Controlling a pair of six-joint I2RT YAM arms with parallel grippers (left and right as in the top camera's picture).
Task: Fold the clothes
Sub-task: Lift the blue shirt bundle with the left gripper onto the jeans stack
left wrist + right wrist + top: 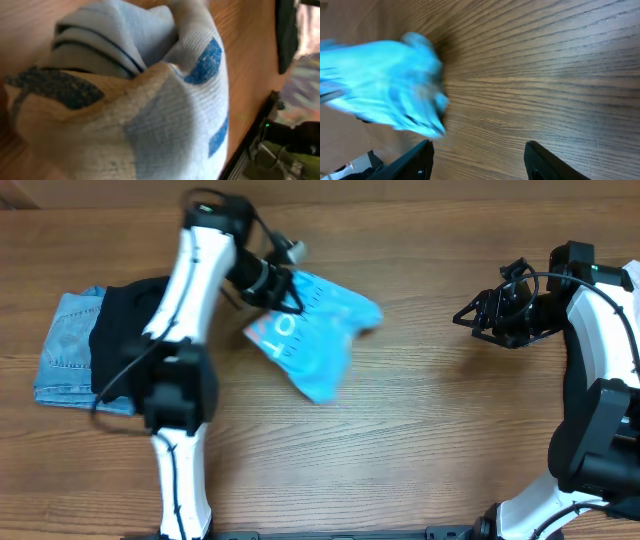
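The clothes are a light blue T-shirt [318, 332] with blue and white letters, held up above the wooden table left of centre. My left gripper [288, 286] is shut on the shirt's upper left edge. In the left wrist view the gathered shirt [165, 100] fills the frame and hides the fingers. My right gripper [466, 315] hangs open at the right, well apart from the shirt and pointing toward it. Its two black fingers stand wide over bare wood in the right wrist view, my right gripper [480, 157] holding nothing, the shirt [385, 100] blurred at upper left.
A folded pair of light blue jeans [65, 345] lies at the far left with a black garment [125, 330] on top, partly under my left arm. Bare wood [420, 410] spans between shirt and right gripper.
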